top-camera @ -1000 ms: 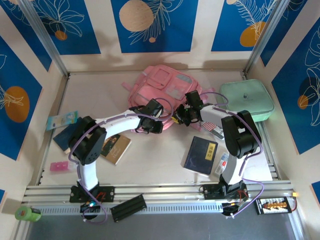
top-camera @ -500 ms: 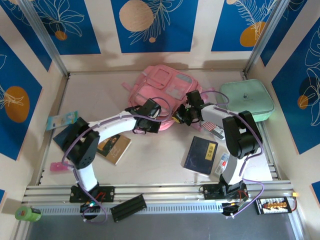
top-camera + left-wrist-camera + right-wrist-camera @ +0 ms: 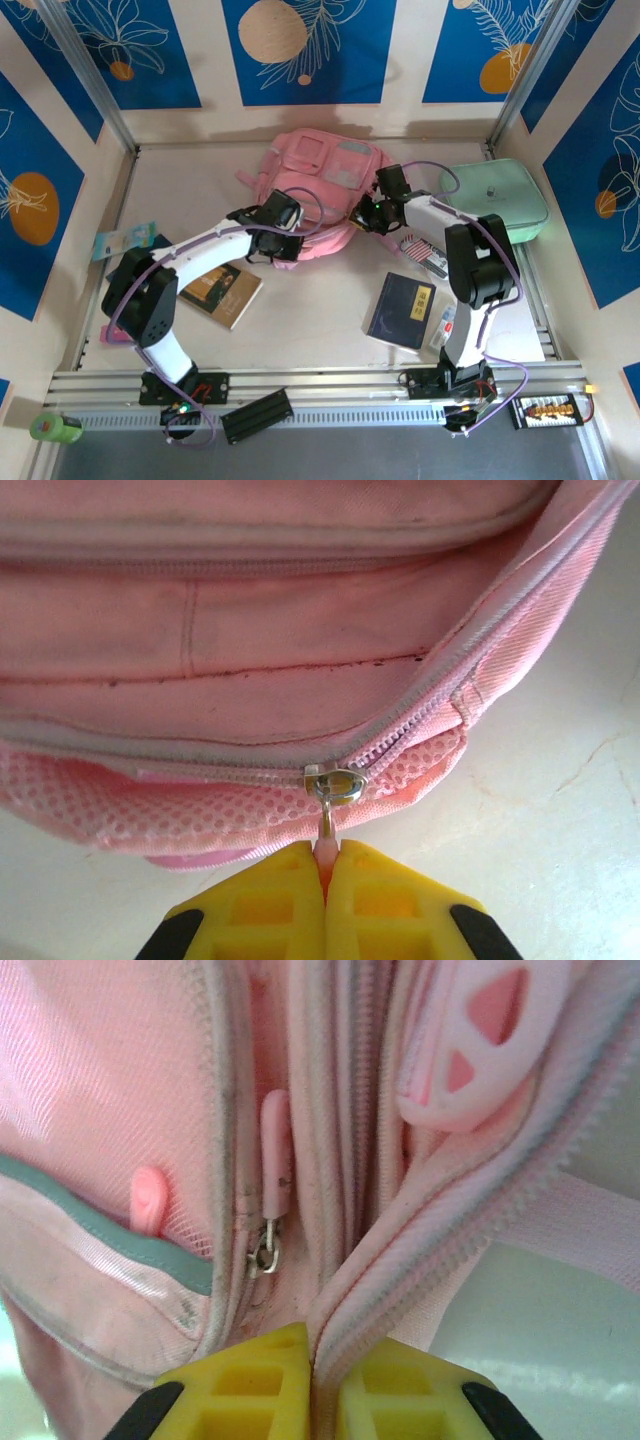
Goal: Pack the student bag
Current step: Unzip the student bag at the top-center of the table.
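Observation:
The pink student bag lies at the back middle of the table. My left gripper is at its near left edge. In the left wrist view that gripper is shut on the pink zip pull, which hangs from a metal slider above a mesh pocket. My right gripper is at the bag's right side. Up close, the right gripper is shut on a fold of the bag's zipped edge. Another pink zip pull hangs free just left of it.
A mint-green case sits at the back right. A dark blue book and a striped item lie near the right arm. On the left lie a brown-covered book, a blue packet and a small pink item.
The left gripper has shut on the zip pull and moved left. The right gripper has moved back with the bag's edge. The bag has shifted left and turned.

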Tool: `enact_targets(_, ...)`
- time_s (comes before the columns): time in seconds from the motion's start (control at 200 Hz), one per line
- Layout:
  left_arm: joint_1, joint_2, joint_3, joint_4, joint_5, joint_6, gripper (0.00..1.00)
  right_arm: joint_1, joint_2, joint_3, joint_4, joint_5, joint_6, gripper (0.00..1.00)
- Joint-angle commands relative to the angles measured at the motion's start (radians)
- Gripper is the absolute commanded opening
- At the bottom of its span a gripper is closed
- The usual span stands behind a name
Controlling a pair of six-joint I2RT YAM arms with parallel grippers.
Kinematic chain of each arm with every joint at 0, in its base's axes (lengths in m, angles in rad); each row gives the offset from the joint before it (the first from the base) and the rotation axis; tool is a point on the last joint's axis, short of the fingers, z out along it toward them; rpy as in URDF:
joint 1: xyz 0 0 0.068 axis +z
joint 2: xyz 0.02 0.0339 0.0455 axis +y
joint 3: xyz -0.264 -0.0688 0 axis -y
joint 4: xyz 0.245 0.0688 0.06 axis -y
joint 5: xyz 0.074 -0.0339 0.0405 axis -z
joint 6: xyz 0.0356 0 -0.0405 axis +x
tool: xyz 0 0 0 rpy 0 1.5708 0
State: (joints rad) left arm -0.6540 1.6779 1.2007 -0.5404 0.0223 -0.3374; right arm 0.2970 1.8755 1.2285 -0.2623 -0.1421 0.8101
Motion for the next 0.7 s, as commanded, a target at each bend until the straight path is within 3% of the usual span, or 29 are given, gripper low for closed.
enact_targets(0.0, -0.037, 0.019, 0.07, -0.097, 0.036, 0.015, 0.0, -0.043, -0.022, 0.004, 0.031, 0.028, -0.038, 0.19)
enact_targets(0.32, -0.11, 0.129, 0.236, -0.083, 0.087, -0.015, 0.0, -0.095, -0.309, -0.252, 0.005, -0.062, 0.182, 0.56)
enact_targets(0.48, -0.13, 0.167, 0.258, -0.059, 0.123, -0.04, 0.0, -0.035, -0.372, -0.343, 0.03, -0.126, 0.325, 0.61)
enact_targets(0.695, -0.131, 0.174, 0.249, -0.058, 0.113, -0.051, 0.0, 0.049, -0.296, -0.298, 0.068, -0.13, 0.41, 0.68)
